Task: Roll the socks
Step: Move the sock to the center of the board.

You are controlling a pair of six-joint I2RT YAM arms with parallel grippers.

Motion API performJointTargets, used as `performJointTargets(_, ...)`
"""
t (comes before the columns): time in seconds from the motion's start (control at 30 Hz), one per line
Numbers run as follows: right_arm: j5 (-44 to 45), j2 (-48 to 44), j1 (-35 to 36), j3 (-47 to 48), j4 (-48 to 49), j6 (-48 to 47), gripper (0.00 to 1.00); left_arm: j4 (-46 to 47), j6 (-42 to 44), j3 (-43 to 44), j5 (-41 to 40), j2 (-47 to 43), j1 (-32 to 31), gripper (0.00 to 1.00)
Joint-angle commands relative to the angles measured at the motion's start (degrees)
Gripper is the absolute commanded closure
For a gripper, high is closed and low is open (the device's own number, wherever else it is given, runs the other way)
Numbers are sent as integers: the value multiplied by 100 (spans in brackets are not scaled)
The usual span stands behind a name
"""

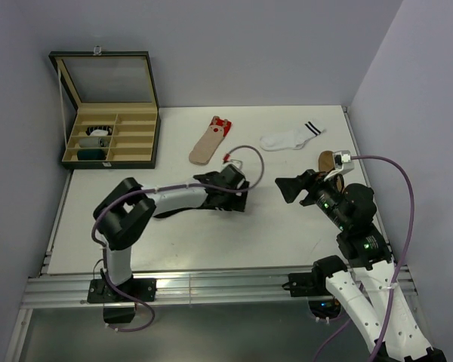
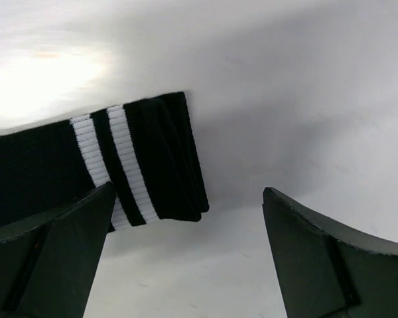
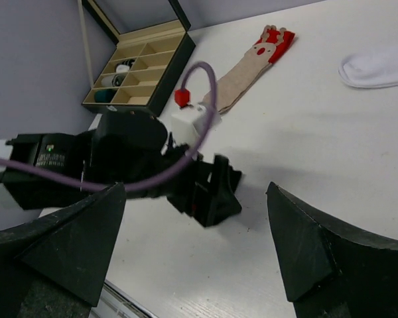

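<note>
Sitting open, compartment box [image 1: 134, 133], rolled socks [image 1: 98, 134] in left cells

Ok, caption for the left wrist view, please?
Open left gripper poised over a black sock with white cuff stripes, lying on the white table.

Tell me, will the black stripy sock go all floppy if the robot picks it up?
Probably floppy: the black sock lies flat on the table with soft creases near its striped cuff, like thin cloth. It looks light, and being flat it shouldn't roll. Pushed, it would likely bunch up.
</note>
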Motion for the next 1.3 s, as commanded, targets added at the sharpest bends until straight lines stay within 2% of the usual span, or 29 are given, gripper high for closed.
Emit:
performJointTargets(0.0,173,-91,40,171,12,-123,7,-653,887,592,269,292,-640,1)
performJointTargets(0.03,208,-118,40,189,-15,-158,7,-689,924,653,295,249,-859,1)
performJointTargets(0.13,314,-223,40,242,-120,-211,7,-488,758,348,269,-382,-1002,0)
performJointTargets(0.23,323,-268,40,233,-121,-228,7,-215,302,-83,-256,-1331,-1002,0)
performJointTargets(0.3,279,-233,40,207,-68,-220,7,-267,-225,-346,-1012,-1912,-967,1)
performJointTargets(0.37,244,-145,40,207,-59,-220,8,-521,-908,-462,-1477,-2254,-819,1)
performJointTargets(0.47,173,-57,40,224,-77,-228,9,-829,-1658,-690,-1603,-2414,-248,1)
performJointTargets(0.5,173,-48,40,233,-85,-228,10,-856,-1930,-821,-1385,-2415,145,1)
performJointTargets(0.6,182,-83,40,224,-68,-228,10,-559,-2073,-1102,-1182,-2388,727,1)
performJointTargets(0.7,191,-101,40,181,-68,-228,10,-242,-1854,-1174,-1058,-2187,1001,1)
performJointTargets(0.97,340,-153,40,215,-191,-281,11,-276,-1265,-559,-602,-817,1274,0)
performJointTargets(1.13,446,-162,40,207,-200,-281,11,-198,-1186,-427,-153,-376,1300,1)
performJointTargets(1.27,463,-101,40,224,-208,-299,11,154,-669,-357,-3,-34,1300,1)
